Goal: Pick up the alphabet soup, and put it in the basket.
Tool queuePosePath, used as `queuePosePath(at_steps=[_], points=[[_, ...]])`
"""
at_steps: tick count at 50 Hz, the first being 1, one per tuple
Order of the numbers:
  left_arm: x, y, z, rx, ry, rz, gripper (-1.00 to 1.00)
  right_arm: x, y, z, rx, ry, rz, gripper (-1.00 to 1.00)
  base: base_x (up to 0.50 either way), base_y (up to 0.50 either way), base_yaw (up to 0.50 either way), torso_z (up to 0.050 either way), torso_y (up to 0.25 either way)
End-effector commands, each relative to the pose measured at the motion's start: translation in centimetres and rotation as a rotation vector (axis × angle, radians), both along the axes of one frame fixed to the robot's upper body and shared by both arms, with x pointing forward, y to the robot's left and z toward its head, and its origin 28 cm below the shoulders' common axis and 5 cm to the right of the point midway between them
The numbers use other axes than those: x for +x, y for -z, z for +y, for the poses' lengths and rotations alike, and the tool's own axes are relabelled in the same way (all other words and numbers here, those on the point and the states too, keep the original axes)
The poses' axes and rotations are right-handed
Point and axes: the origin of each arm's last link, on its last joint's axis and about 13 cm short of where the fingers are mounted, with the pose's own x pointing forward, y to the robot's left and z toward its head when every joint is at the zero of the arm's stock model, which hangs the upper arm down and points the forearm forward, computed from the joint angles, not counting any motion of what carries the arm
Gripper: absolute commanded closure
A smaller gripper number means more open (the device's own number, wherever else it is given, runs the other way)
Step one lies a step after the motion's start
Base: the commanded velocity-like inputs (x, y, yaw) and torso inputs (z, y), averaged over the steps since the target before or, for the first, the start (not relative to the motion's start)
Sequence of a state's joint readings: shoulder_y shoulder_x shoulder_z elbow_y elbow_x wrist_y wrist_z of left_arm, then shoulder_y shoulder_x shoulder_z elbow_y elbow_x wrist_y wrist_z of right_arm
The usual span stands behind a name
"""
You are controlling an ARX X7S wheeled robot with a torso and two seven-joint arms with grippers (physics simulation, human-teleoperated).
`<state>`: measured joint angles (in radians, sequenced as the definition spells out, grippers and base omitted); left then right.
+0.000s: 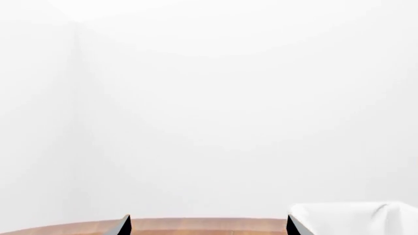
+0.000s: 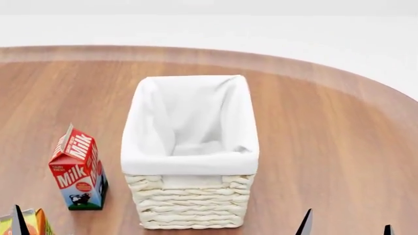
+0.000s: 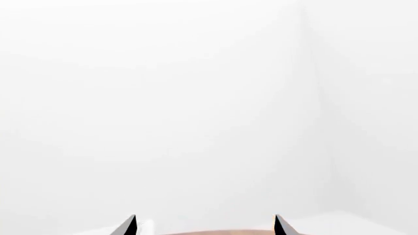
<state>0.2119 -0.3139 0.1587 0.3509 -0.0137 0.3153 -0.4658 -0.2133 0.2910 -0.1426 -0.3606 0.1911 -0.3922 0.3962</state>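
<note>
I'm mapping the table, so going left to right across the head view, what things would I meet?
Orange carton at the bottom corner → milk carton → basket → right gripper's fingers at the bottom edge.

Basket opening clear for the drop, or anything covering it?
Nothing visible covers the basket; its lined inside looks empty. The milk carton stands apart, to its left. The soup can isn't in view.

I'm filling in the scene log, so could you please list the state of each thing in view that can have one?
basket: upright on the table, nothing inside, lining folded over rim.
milk carton: upright, closed, left of the basket, apart from it.
orange carton: cut off by the frame edge, state unclear.
left gripper: open, holds nothing.
right gripper: open, holds nothing.
alphabet soup: not in view.
</note>
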Motion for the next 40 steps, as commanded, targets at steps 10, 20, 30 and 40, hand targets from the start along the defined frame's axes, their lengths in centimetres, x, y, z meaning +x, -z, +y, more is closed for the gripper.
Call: queuePosePath(at_steps=[10, 20, 30, 40], points=[[0.1, 0.0, 0.0, 0.001, 0.000, 0.000, -1.00, 0.0, 0.0, 0.0, 0.012, -0.009, 0.002, -1.00, 0.15, 0.16, 0.00, 0.000, 0.000], [0.0, 0.1, 0.0, 0.002, 0.000, 0.001, -1.00, 0.0, 0.0, 0.0, 0.021, -0.011, 0.001, -1.00, 0.00, 0.00, 0.00, 0.000, 0.000], [0.1, 0.1, 0.0, 0.001, -0.001, 0.002, -1.00, 0.6, 0.2, -0.4, 0.026, 0.008, 0.009, -1.00, 0.00, 0.00, 0.00, 0.000, 0.000], [0.1, 0.1, 0.1, -0.002, -0.009, 0.002, -1.00, 1.1, 0.3, -0.8, -0.007, 0.005, 0.033, -1.00, 0.00, 0.00, 0.00, 0.000, 0.000]])
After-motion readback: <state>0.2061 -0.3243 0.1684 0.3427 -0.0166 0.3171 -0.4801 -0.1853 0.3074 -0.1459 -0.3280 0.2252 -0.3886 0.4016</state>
